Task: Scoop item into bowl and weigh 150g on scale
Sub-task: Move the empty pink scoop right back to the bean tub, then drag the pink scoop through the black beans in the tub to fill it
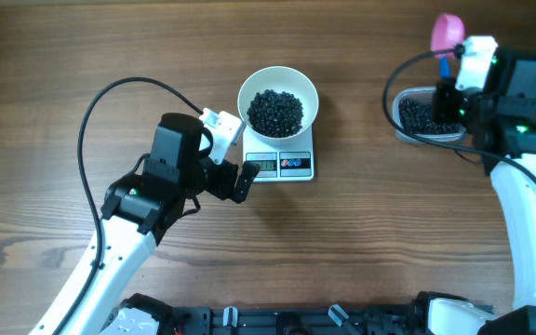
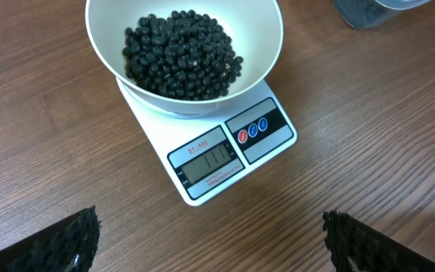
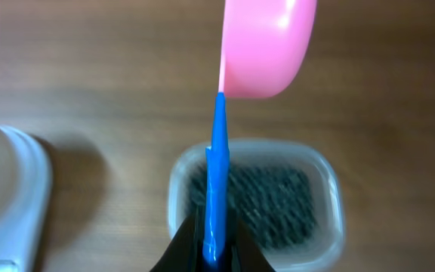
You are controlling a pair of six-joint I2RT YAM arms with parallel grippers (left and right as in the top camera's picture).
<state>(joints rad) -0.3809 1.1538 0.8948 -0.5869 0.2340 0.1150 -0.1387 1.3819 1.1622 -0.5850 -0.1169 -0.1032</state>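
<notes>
Left arm reaches in from the near-left corner, elbow bent, wrist angled toward the middle of the table (image 1: 63, 56). The left gripper (image 1: 234, 154) hovers just beside the near-left corner of the scale (image 1: 296, 165), jaws spread wide and nothing between them. In its own wrist view the two dark fingertips (image 2: 74, 242) sit at the bottom corners, well apart, looking down on the scale.

The white bowl (image 1: 249, 88) sits squarely on the scale platform, toward its far side. A heap of glossy black beads (image 1: 276, 111) fills the bottom of it, well below the rim. The display (image 2: 210, 161) on the scale's near edge shows digits, though I can't read them with confidence.

Over on the right, the right arm comes up along the right edge of the table and bends in toward the far-right corner. The right gripper (image 3: 214, 253) is clamped tight on the blue handle of a scoop (image 3: 266, 45), whose pink cup points away toward the far side. It's held above a clear tub (image 3: 323, 196), which has more of the black beads inside. From here only the back of the cup shows, so whether it carries anything I cannot tell. The tub stands well to the right of the scale.
</notes>
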